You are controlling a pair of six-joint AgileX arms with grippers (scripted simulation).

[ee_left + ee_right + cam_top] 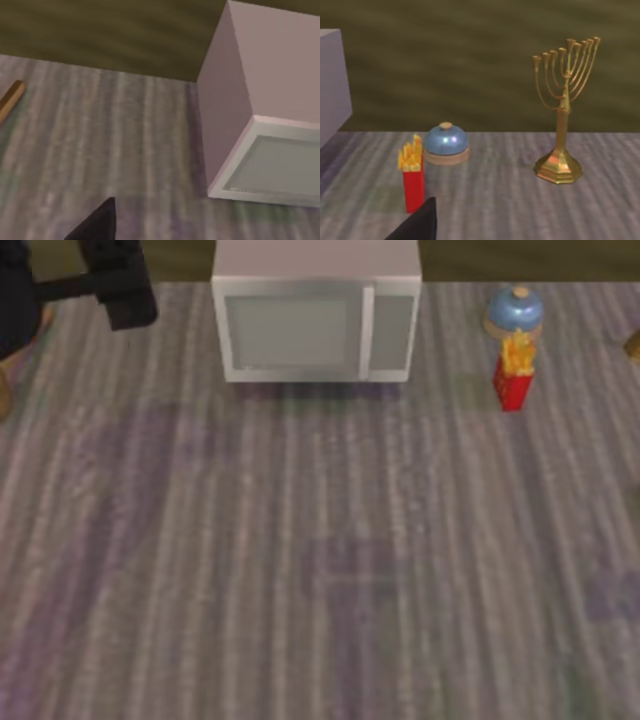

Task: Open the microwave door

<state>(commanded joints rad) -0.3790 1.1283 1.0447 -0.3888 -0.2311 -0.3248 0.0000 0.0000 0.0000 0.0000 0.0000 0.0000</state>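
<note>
While the microwave door [292, 332] is seen flat and closed against the front of the microwave [316, 308], no opening has begun. The microwave stands at the far edge of the table [320, 560], near its middle. A slim vertical handle [366, 332] runs between the door's window and the narrow control panel [393, 330]. The left claw [118, 290] is held above the table to the left of the microwave, well apart from it, and nothing is gripped; how wide it is parted cannot be told. The right arm is not seen from above. To do the step well, the handle should be approached from the front and pulled outward in an arc. Right of the microwave, a bell [514, 310] and a red fries box [514, 372] should be avoided.
</note>
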